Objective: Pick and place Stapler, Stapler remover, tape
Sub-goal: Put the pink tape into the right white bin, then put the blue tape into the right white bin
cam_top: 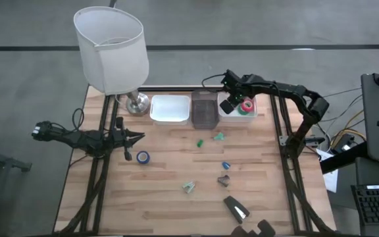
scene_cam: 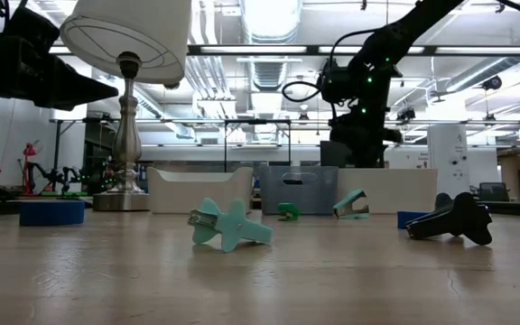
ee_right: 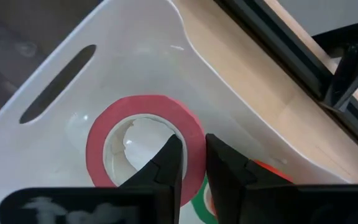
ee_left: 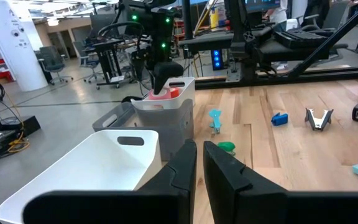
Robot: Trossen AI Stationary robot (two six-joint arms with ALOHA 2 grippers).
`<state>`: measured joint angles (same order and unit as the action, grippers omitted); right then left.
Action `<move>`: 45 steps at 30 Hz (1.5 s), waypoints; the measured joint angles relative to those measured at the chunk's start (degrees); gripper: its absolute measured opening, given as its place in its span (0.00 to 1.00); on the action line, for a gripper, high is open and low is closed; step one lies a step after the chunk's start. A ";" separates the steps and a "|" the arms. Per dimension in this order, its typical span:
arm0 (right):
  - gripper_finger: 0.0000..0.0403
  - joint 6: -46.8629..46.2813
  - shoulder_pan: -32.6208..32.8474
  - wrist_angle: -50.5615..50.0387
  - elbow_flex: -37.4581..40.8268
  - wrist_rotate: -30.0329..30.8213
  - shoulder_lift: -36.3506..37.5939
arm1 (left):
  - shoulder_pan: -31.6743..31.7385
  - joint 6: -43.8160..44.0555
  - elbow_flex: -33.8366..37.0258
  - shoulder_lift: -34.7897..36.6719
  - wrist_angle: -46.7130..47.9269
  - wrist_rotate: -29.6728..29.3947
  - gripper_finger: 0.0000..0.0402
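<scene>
over the white bin at the worktop's 1 o'clock corner, right gripper point(cam_top: 232, 100) hangs with fingers point(ee_right: 166, 163) nearly closed, only a thin gap, gripping the rim of a pink tape roll; a red tape roll point(ee_right: 145, 146) lies in that right white bin point(ee_right: 229, 115), a green roll point(cam_top: 248, 109) beside it. looks like the tape drop step isn't finished yet for the pink roll. left gripper point(cam_top: 135, 137) waits at the 9 o'clock edge, fingers point(ee_left: 185, 168) almost shut, empty.

next move, my guess: right arm lifts clear of the bin rim, swings toward the blue tape roll point(cam_top: 143, 157) near 8 o'clock by the left gripper, or the left arm takes it as it's closer. needs fingers opened wide first.

counts:
- tape rolls: 4 (pink in right gripper; red, green in bin; blue on worktop)
- stapler point(cam_top: 237, 209): 1, black, at 6 o'clock, still out
- small claw or clip pieces loose mid-worktop: 5 seen from above, which are removers i can't tell
- bins: 3 at 12 o'clock, white point(cam_top: 170, 109), grey point(cam_top: 204, 109), white
- lamp point(cam_top: 112, 52): 1, at 11 o'clock
</scene>
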<state>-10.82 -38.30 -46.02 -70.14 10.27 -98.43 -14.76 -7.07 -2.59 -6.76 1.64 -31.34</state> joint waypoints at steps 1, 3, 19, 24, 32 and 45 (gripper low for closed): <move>0.14 -0.64 0.07 0.21 0.07 0.01 0.00 | 0.13 0.00 0.03 0.00 -0.19 -0.31 0.08; 0.15 -1.78 0.19 0.84 0.63 0.01 0.00 | 0.19 0.82 0.11 0.00 -1.05 -1.44 0.08; 0.16 -2.23 0.15 7.44 6.74 0.12 -0.05 | 0.19 42.80 0.11 0.02 -18.55 -1.85 0.08; 0.19 -2.31 0.15 8.16 8.03 -0.11 -0.06 | 0.20 43.97 0.11 0.02 -19.26 -4.23 0.08; 0.24 -2.27 0.15 7.63 6.65 -1.36 -0.06 | 0.28 52.67 0.09 0.02 -21.29 -5.29 0.08; 0.45 -2.04 0.20 5.37 -1.18 -2.85 0.46 | 0.30 61.24 -0.24 0.02 -21.44 -3.94 0.11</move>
<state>-12.86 -38.10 -40.65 -71.32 7.42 -97.97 -14.46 54.17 -2.83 -6.74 -19.81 -35.28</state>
